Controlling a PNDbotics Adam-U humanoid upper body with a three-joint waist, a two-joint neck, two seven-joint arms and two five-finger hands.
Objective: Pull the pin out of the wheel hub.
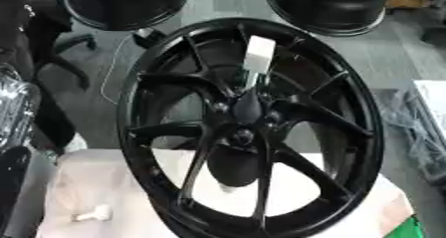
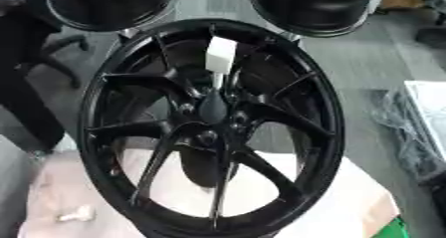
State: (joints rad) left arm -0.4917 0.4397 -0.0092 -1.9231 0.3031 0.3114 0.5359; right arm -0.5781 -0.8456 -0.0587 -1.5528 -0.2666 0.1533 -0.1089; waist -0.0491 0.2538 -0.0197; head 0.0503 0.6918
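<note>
Left eye view
Wheel: a glossy black multi-spoke alloy wheel hub [image 1: 253, 127] stands upright, tilted a little, on a pale cloth-covered stand [image 1: 96, 182].
Pin: no pin can be made out for certain; a dark elongated shape sits at the hub's centre, too dark to identify.
Block: a blank white block sits on a metal stem at the hub's centre; no writing can be read on it.
Hands: a black rounded shape at the upper left, well apart from the hub, may be part of the robot's left arm; no fingers show, so I cannot tell whether they are apart or together.
Small item: a whitish lump [image 1: 94, 213] lies on the cloth, lower left of the hub.
Green patch [image 1: 407, 229]: at the stand's corner, lower right of the hub.

Right eye view
Background: two black round tyre-like objects [image 2: 318, 5] sit beyond the hub's top rim on a grey floor [image 2: 366, 58].
Hands: none show beside the hub.
</note>
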